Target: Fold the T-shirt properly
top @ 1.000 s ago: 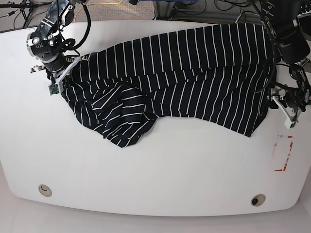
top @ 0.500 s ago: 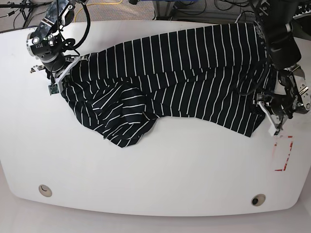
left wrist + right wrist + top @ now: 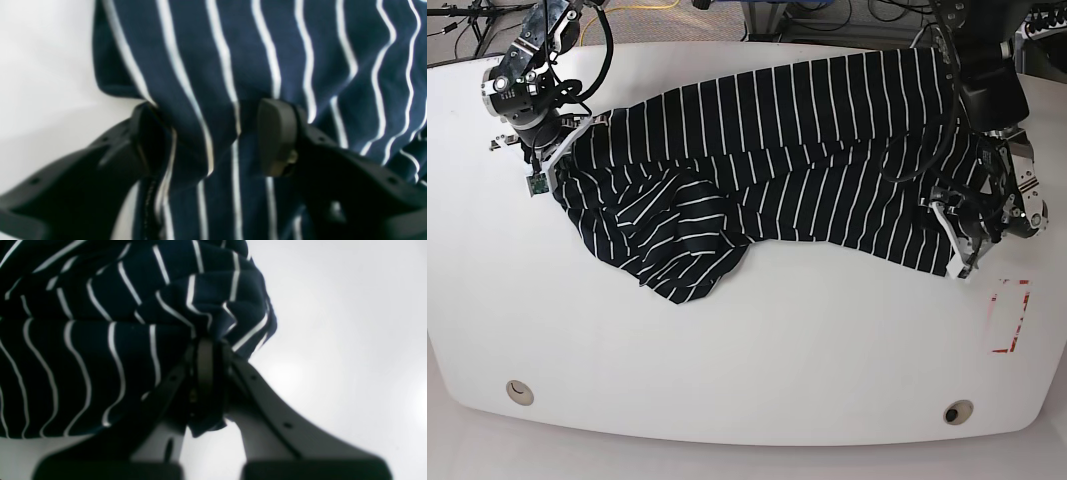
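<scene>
The T-shirt (image 3: 807, 150), black with thin white stripes, lies crumpled across the white table (image 3: 777, 350), one sleeve bunched at the lower left. My right gripper (image 3: 555, 168) sits at the shirt's left edge. In the right wrist view it (image 3: 205, 363) is shut on a bunched fold of the T-shirt (image 3: 83, 350). My left gripper (image 3: 949, 240) is over the shirt's lower right corner. In the left wrist view it (image 3: 211, 140) stands open, its fingers (image 3: 277, 136) astride a raised fold of the T-shirt (image 3: 300, 50) near the hem.
A red-outlined mark (image 3: 1010, 315) lies on the table just right of the left gripper. Two round holes (image 3: 519, 391) (image 3: 958, 411) sit near the front edge. Cables and stands crowd the floor behind the table's far edge.
My left arm has swung in from beyond the shirt's right edge onto its lower right corner, and its jaws have narrowed. The right arm and the shirt's left side have not moved.
</scene>
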`<action>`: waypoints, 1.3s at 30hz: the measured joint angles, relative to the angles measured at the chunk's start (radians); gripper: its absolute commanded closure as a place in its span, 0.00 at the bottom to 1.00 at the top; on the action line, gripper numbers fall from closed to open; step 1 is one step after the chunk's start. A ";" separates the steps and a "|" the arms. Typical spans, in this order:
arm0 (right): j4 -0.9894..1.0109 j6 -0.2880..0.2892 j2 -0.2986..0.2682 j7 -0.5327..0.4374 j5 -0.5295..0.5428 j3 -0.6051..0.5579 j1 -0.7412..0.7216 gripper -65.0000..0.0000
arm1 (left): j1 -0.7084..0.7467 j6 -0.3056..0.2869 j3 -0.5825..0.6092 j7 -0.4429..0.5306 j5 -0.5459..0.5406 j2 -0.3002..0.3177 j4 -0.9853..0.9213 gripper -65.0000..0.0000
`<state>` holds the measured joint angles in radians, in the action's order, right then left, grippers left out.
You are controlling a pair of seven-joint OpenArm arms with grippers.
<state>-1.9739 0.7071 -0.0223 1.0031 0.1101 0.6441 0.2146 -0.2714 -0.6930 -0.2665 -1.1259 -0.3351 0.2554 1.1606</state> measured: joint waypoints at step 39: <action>-0.012 0.000 -0.130 0.005 0.011 -0.004 -0.315 1.00 | -0.198 0.150 -0.096 -0.093 -0.009 -0.039 0.580 1.00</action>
<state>-1.9858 0.7067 -0.1528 1.0080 0.1215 0.6399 -0.1009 -0.4694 -0.5434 -0.3622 -1.2186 -0.3443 0.2161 1.7409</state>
